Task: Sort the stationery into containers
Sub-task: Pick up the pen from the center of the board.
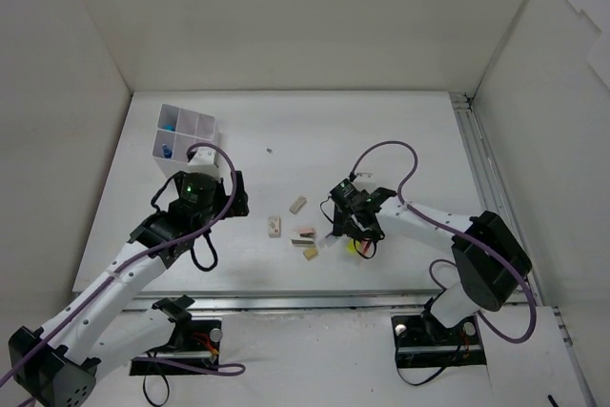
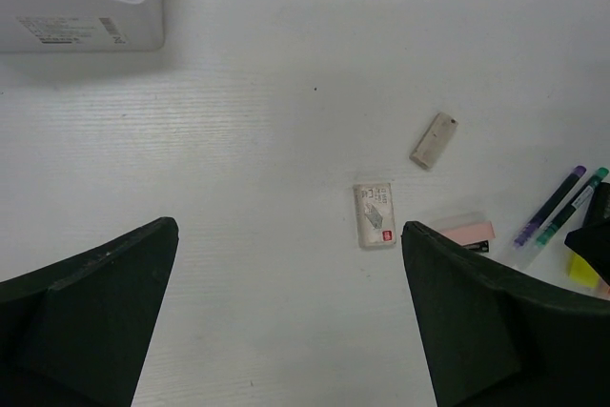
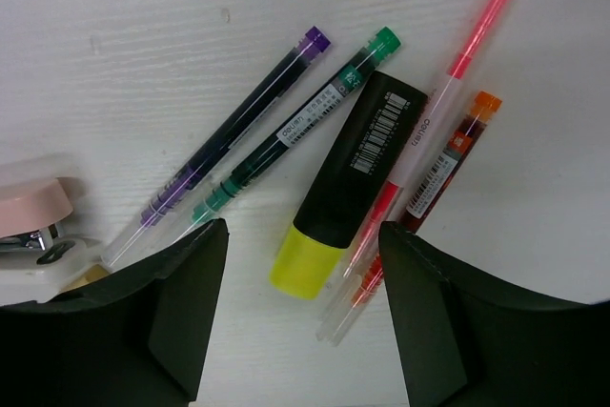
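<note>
My right gripper point(image 3: 303, 245) hangs open over a heap of pens, its jaws on either side of the yellow cap of a black highlighter point(image 3: 353, 178) without touching it. Beside the highlighter lie a purple pen point(image 3: 229, 135), a green pen point(image 3: 295, 126), a red pen point(image 3: 434, 111) and an orange-capped pen point(image 3: 448, 154). My left gripper point(image 2: 289, 226) stands wide open and holds nothing, above bare table near a white eraser point(image 2: 375, 214). The white gridded container point(image 1: 186, 131) sits at the back left with something blue inside.
A beige eraser point(image 2: 434, 140) and a pink stapler point(image 2: 467, 232) lie between the arms, with another small beige piece point(image 1: 311, 253) near the front. White walls close the table in on three sides. A metal rail point(image 1: 477, 154) runs along the right.
</note>
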